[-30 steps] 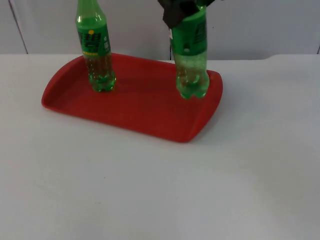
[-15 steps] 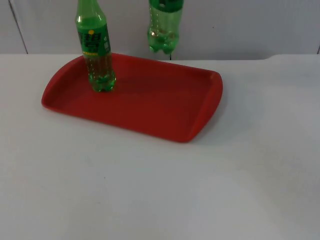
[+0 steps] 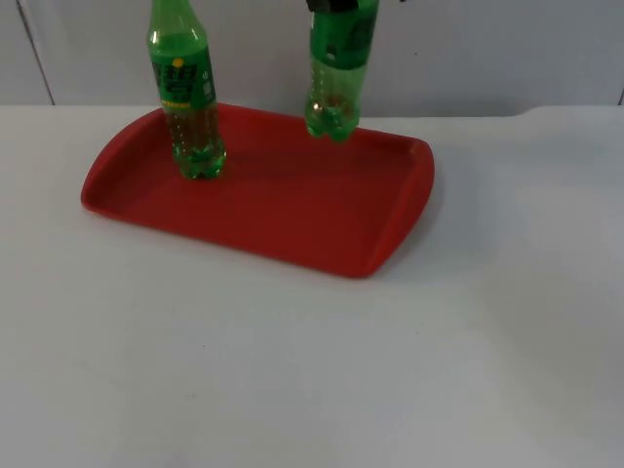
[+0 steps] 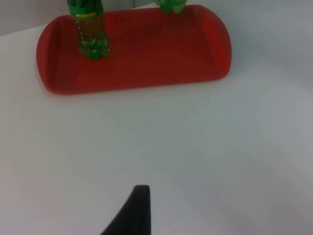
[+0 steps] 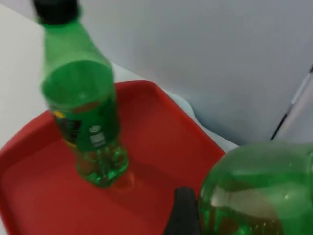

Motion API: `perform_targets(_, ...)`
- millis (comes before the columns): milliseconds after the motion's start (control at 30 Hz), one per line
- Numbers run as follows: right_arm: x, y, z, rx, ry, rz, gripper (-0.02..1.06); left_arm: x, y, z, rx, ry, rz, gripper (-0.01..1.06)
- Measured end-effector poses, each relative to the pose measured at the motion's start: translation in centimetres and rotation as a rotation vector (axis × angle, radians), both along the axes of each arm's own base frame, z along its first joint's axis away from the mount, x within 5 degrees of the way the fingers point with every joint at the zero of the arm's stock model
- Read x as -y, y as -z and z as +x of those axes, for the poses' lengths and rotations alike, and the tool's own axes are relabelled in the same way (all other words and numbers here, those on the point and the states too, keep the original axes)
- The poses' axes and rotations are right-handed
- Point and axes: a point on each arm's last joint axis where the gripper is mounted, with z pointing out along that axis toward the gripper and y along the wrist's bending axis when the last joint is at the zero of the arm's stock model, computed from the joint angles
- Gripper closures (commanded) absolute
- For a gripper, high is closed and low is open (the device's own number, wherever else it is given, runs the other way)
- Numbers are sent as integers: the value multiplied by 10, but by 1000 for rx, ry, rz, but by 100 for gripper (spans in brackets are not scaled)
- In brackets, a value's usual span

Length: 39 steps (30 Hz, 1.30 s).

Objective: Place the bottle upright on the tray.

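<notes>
Green bottle (image 3: 337, 78) hanging upright over the far edge of the red tray (image 3: 292, 210), not yet set down.

We see the right gripper (image 3: 341, 5) clamped on the bottle's upper part, its base clear of the tray floor; a second bottle (image 3: 185, 97) stands near the tray's other end, well apart. We judge the placing step is in hand: next we must lower straight down, keep the bottle vertical, then release. Our left gripper (image 4: 137, 210) waits over the white table (image 3: 390, 370); we cannot tell how its jaws stand.
</notes>
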Motion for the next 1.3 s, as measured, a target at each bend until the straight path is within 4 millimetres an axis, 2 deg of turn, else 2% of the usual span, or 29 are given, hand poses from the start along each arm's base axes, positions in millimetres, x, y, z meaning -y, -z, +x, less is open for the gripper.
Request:
perform_targets(433,-4,53,18,-15,22,7,105,0,0,0,0,0,0,0)
perform_targets(567,-5,63,20,-23,23,3,105,0,0,0,0,0,0,0)
perform_targets(833,-6,68,21,-19,24,9,103,0,0,0,0,0,0,0)
perform_targets(967,-6,68,21,-18,24,10,90,0,0,0,0,0,0,0)
perform_targets(1067,-6,68,21,-18,24,10,63,0,0,0,0,0,0,0)
perform_targets(1100,-6,68,21,-18,24,10,63,0,0,0,0,0,0,0)
perform_targets(1133,-6,68,21,-18,24,10,49,0,0,0,0,0,0,0)
perform_targets(1200,-6,68,21,-18,24,10,34,0,0,0,0,0,0,0)
perform_targets(1300,-6,71,21,-36,24,-1,29,0,0,0,0,0,0,0)
